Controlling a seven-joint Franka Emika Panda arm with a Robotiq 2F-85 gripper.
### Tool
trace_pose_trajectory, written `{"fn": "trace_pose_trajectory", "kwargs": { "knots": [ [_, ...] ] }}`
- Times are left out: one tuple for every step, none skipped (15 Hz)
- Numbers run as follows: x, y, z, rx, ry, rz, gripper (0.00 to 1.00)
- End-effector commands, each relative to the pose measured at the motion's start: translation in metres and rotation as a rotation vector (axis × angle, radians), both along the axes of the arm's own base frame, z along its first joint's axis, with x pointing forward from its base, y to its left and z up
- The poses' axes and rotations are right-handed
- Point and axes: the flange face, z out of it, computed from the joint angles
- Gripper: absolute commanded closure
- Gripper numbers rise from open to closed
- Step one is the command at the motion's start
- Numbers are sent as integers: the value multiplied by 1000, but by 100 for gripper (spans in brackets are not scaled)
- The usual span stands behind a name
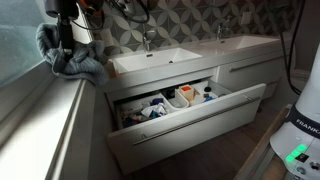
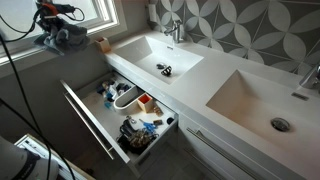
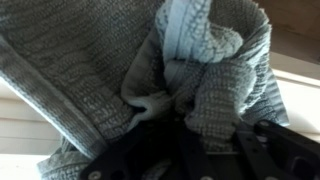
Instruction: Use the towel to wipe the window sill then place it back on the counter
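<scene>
Grey towel (image 1: 80, 65) on sill (image 1: 45, 108), beside counter (image 2: 215, 72)

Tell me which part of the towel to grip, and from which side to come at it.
Grip the raised bunch of folds atop the towel, coming straight down from above. It lies crumpled on the flat window sill with the pane close beside, so a side approach is likely cramped, and the heap offers thick cloth. The claw is shut on it there.

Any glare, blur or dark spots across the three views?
In an exterior view the window pane blows out behind the towel; in an exterior view the room is dim, the open drawer shadowed; wrist view: towel fills the frame, gripper dark and soft.
</scene>
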Motion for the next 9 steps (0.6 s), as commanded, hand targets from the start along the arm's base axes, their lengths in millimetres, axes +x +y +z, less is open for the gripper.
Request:
{"fn": "trace_pose_trajectory", "kwargs": {
  "knots": [
    [-2,14,-21,10,-21,-23,93],
    [6,12,-19,17,-39,-55,93],
    [14,7,-19,-6,-60,-96,93],
    [21,4,-17,-4,-76,-135,93],
    [26,0,-17,-21,-92,-174,93],
    [31,-4,-17,-31,-107,-206,93],
    [37,-9,-15,-45,-138,-246,93],
    [43,-14,-14,-55,-162,-280,93],
    [49,-19,-14,-61,-190,-311,93]
  ]
}}
